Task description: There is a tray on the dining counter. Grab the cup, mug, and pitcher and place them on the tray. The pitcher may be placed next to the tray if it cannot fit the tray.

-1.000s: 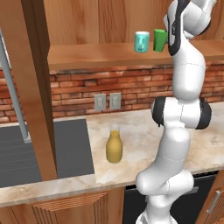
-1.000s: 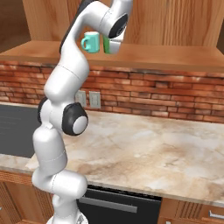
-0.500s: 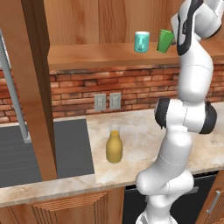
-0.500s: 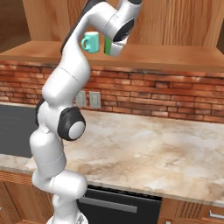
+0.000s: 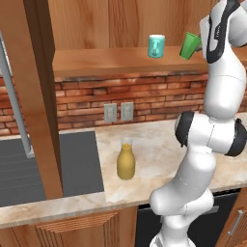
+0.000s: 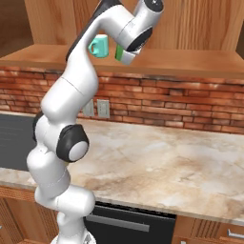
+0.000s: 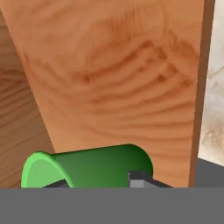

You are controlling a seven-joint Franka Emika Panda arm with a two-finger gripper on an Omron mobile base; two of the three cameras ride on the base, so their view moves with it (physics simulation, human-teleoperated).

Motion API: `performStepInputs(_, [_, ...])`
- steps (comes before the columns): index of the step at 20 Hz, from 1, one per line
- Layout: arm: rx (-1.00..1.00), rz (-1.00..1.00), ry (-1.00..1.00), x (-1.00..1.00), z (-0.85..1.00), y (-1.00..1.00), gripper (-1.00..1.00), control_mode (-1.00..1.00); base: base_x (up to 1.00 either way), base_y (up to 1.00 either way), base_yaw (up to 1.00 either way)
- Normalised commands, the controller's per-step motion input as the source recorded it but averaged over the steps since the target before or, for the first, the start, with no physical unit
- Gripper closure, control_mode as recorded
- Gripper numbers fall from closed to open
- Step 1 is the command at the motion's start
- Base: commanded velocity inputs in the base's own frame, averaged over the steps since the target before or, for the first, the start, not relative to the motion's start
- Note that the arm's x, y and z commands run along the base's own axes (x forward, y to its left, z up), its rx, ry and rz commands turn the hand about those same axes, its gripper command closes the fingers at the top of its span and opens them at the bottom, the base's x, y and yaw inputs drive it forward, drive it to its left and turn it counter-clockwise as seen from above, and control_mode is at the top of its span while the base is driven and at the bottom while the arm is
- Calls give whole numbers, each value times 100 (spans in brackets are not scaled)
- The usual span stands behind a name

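Note:
The bright green cup [image 5: 189, 45] hangs tilted in the air just off the wooden shelf, with my gripper [image 5: 201, 41] shut on it. In the hand view the cup [image 7: 94, 165] lies sideways across the bottom between the fingertips [image 7: 138, 180], its mouth to the left. From the right base view the cup [image 6: 122, 55] peeks out under the hand. The pale teal mug [image 5: 156, 46] [image 6: 98, 45] stands upright on the shelf, left of the cup. The mustard-yellow pitcher [image 5: 126, 162] stands on the marble kitchen counter. The tray and the dining counter are out of view.
A wooden shelf [image 5: 111, 61] runs above a red brick wall [image 5: 159, 99] with two outlets [image 5: 118, 111]. A thick wooden post [image 5: 41, 96] and a dark sink [image 5: 29, 166] lie at the left. The marble counter [image 6: 162, 167] spreads to the right.
The cup has come off the shelf and tipped over in the grip, moving away from the mug as the hand swung outward. Mug and pitcher have stayed put.

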Motion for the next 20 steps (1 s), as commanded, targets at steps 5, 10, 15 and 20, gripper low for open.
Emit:
performStepInputs(5, [3,-10,-6,-44,0,-9,100,-100,0,0,0])
performStepInputs(10, [0,-4,-1,-52,0,-1,100,-100,0,0,0])
performStepInputs(15, [-1,0,0,-55,-1,0,100,-100,0,0,0])
performStepInputs(20, [-5,0,9,-45,0,0,100,-100,0,0,0])
